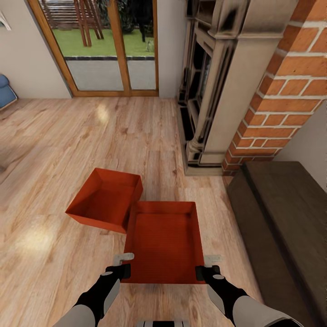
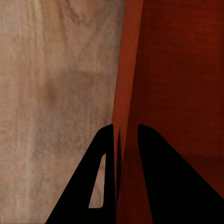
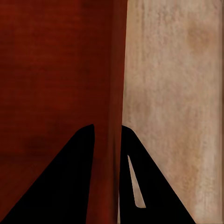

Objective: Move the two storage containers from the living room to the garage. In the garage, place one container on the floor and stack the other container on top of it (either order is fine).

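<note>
Both grippers pinch opposite side walls of the nearer shallow red-orange plastic storage bin [image 1: 164,240] above the light wood-plank floor [image 1: 54,150], the left gripper [image 2: 125,133] and right gripper [image 3: 108,133] each nearly closed astride a thin wall, probably so it stays level. The second identical bin [image 1: 105,200] lies tilted against its far-left corner; no writing shows anywhere.

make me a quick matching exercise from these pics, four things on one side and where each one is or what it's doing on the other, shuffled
1. near container
2. far container
3. left claw
4. fireplace

a. tilted on the wood floor, ungripped
b. pinching the near container's left wall
c. held at both side walls
d. against the brick wall, ahead to the right

Pairs: 1-c, 2-a, 3-b, 4-d
</note>
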Controlling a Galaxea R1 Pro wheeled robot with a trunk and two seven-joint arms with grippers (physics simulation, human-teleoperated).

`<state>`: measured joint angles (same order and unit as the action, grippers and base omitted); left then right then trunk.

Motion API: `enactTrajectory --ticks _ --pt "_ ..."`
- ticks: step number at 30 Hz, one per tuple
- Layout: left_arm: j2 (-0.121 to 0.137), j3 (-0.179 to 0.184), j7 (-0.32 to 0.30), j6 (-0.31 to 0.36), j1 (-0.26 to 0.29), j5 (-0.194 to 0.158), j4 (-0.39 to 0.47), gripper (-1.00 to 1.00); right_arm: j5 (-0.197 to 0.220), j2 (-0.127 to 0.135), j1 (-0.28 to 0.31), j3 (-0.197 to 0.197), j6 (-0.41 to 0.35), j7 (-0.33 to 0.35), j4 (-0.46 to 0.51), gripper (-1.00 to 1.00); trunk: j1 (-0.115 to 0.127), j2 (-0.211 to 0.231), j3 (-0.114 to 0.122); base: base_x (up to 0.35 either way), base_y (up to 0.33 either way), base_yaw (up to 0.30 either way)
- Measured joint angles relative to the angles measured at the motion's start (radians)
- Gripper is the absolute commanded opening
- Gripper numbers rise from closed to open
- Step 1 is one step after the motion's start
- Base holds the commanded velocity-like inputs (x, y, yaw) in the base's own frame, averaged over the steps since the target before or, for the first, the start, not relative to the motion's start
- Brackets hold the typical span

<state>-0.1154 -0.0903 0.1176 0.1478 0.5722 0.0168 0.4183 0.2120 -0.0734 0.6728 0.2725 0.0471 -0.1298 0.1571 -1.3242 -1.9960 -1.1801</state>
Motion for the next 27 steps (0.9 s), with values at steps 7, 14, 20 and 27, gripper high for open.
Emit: enactTrajectory --ticks 7,14,20,27 --pt "0.0 0.0 0.0 0.0 0.0 -0.001 0.0 -1.0 -0.001 0.0 0.0 0.0 -0.001 0.0 0.0 -1.0 0.027 0.049 0.022 0.0 0.0 0.0" --pt "0.001 -0.001 -0.001 0.0 0.0 -0.001 -0.001 -1.0 -0.003 -0.001 0.0 -0.001 -0.003 -0.002 0.001 -1.0 0.054 0.098 0.044 0.0 0.0 0.0" --pt "0.005 -0.001 -0.006 0.0 0.0 -0.001 -0.001 -1.0 -0.003 -0.004 0.0 -0.001 -0.003 -0.005 0.001 -1.0 0.077 0.14 0.063 0.0 0.0 0.0" --pt "0.004 -0.002 -0.005 0.0 0.0 -0.001 -0.001 -1.0 -0.003 -0.003 0.001 0.0 -0.003 -0.003 0.001 -1.0 0.104 0.189 0.085 0.0 0.0 0.0"
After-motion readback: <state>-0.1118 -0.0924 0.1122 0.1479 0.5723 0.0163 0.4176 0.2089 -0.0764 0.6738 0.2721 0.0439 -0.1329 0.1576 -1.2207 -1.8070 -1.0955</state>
